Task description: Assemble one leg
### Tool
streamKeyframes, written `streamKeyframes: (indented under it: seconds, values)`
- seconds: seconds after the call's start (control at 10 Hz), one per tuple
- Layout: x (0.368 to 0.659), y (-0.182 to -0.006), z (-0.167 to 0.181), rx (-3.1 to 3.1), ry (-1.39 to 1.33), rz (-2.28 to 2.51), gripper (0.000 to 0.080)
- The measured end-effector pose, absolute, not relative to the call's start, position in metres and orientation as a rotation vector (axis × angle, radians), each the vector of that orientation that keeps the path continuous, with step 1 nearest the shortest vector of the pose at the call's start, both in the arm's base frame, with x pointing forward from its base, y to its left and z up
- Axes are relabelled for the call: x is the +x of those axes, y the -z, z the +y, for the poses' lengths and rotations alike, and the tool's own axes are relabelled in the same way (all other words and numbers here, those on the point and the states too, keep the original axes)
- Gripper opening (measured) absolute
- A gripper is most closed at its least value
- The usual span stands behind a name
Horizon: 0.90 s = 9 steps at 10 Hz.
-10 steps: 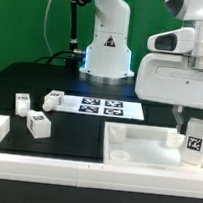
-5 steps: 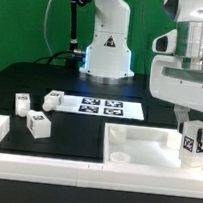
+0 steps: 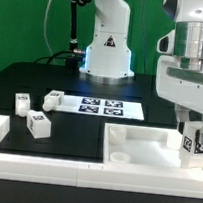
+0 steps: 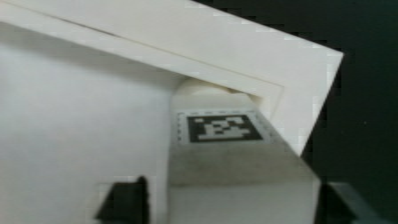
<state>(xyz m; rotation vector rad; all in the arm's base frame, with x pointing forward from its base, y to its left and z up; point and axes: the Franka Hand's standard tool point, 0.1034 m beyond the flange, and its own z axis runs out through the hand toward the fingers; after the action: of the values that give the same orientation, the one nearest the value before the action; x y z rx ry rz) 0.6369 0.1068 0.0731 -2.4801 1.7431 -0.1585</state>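
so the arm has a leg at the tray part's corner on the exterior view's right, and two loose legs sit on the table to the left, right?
Not quite: three loose legs sit there, as the exterior view shows. The rest holds: the gripper has a leg at the right corner of the tray part.

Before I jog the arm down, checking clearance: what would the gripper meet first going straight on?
Probably either the leg at the gripper, standing in the tray's corner, or the tray's floor there, met by that leg; whether it's already gripped is unclear.
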Motion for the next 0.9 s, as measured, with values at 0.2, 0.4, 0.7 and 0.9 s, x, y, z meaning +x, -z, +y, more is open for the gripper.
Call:
streamKeyframes:
  seconds: [0.2, 0.4, 0.7, 0.9]
  values:
    - [0.637, -0.075, 0.113, -2.714, 0.176, 1.426, 0.0533]
    - [0.638, -0.075, 0.121, -2.971, 0.207, 0.844, 0.0643]
    - [0.635, -0.074, 0.122, -3.072, 0.195, 0.478, 0.0649]
    - [0.636, -0.073, 0.118, -3.124, 0.202, 0.150, 0.0649]
